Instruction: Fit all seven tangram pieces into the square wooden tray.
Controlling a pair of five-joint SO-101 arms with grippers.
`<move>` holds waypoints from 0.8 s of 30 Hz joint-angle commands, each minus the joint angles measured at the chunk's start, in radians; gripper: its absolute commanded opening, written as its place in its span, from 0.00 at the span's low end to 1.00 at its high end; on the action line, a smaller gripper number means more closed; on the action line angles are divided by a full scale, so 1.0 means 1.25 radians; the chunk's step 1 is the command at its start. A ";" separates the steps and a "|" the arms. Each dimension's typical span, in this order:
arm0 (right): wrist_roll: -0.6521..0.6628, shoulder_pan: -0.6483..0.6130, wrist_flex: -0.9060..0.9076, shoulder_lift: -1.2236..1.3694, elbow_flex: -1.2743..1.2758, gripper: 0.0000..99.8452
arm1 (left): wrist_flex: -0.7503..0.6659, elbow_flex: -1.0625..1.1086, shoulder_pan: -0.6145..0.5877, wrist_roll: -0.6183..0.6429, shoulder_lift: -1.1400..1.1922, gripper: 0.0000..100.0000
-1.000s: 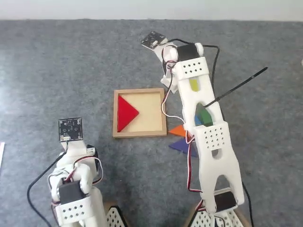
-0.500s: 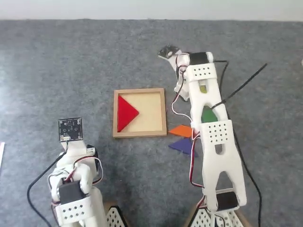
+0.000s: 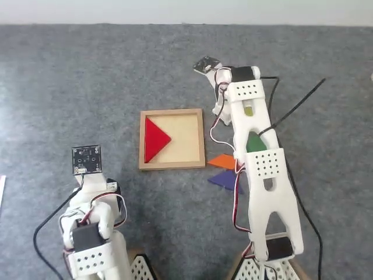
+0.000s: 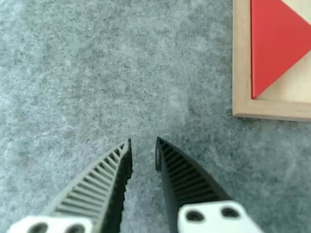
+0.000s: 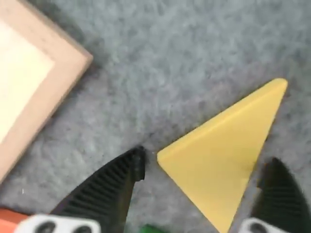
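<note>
The square wooden tray [image 3: 172,114] lies mid-table with a red triangle [image 3: 154,139] in its left half. My right arm stretches over the loose pieces to the tray's right: a yellow triangle [image 3: 249,109], a green piece [image 3: 254,142], an orange piece [image 3: 222,161] and a purple piece [image 3: 224,179]. In the right wrist view my right gripper [image 5: 204,162] is open, its fingers on either side of the yellow triangle [image 5: 233,141], with the tray's corner [image 5: 43,92] close by. My left gripper [image 4: 143,145] is slightly open and holds nothing, low over the carpet near the tray's corner [image 4: 240,73].
Grey carpet covers the whole table. A black cable [image 3: 297,105] runs out to the right of the right arm. The left arm's base [image 3: 90,239] sits at the near left, well back from the tray.
My right arm has swung to the right, away from the tray's far right corner and over the yellow triangle. The left arm and the pieces have not moved.
</note>
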 commanded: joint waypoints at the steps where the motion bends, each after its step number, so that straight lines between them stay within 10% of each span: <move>1: -0.015 -0.002 -0.034 0.004 -0.016 0.26 | 0.002 -0.009 -0.006 -0.001 -0.015 0.08; 24: -0.015 -0.015 0.084 -0.083 -0.115 0.20 | 0.002 -0.009 -0.006 -0.001 -0.015 0.08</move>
